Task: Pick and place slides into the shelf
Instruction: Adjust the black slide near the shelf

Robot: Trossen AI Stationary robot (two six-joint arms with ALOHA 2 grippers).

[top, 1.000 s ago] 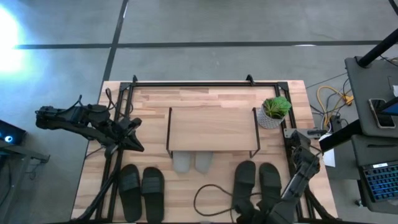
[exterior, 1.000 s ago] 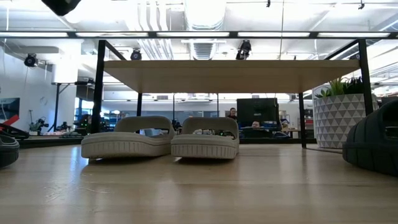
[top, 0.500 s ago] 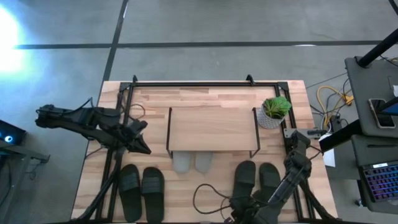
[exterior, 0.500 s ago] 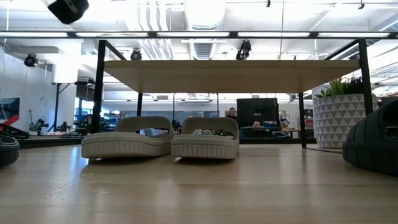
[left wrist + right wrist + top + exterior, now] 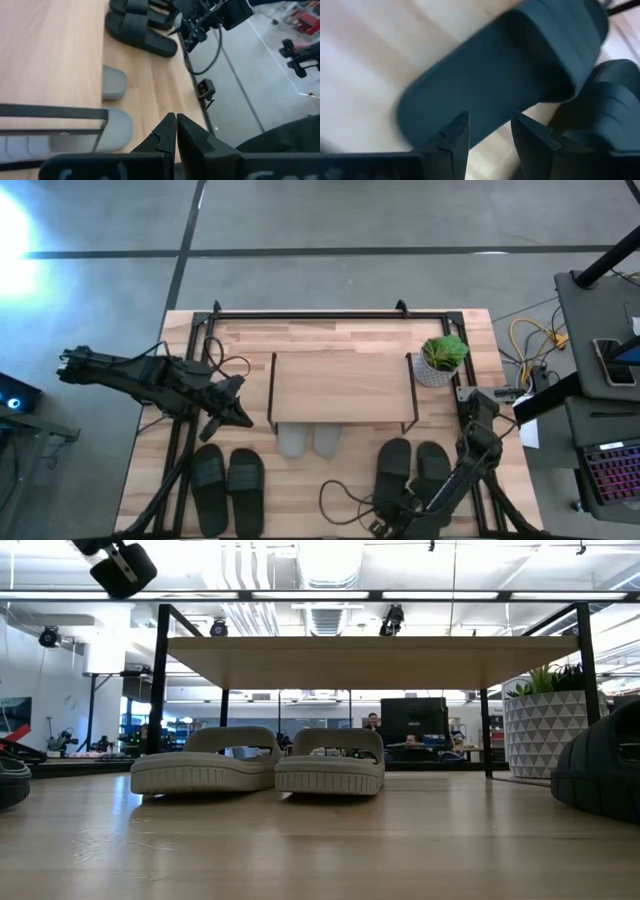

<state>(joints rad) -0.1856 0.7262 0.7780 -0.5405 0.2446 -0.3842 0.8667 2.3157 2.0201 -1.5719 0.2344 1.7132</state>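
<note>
High view, left gripper [image 5: 240, 418]: above the table [image 5: 330, 335], just beside the left end of the shelf [image 5: 340, 387]; one black pair of slides [image 5: 228, 477] lies on the near side of it, toward the table's front edge.
High view, right gripper [image 5: 392, 518]: low over the front edge of the table, at the heel end of the other black pair [image 5: 414, 467]; a black cable [image 5: 345, 495] loops on the wood beside it.
High view, grey pair [image 5: 309, 440]: tucked under the shelf's front edge, between the two grippers. A potted plant [image 5: 440, 358] stands past the shelf's right end.
Low view: the grey pair [image 5: 258, 762] sits side by side on the table under the shelf board [image 5: 370, 660]; the left gripper [image 5: 118, 565] hangs above and to the left of it.
Left wrist view, left gripper [image 5: 176, 120]: fingers pressed together, nothing between them. Ahead of the tips lie the grey heels [image 5: 114, 82] and, farther off, the black slides [image 5: 140, 32].
Right wrist view, right gripper [image 5: 490, 126]: fingers parted by a narrow gap, empty; a dark slide [image 5: 495, 80] lies directly beyond the tips, a second [image 5: 600, 110] beside it.
</note>
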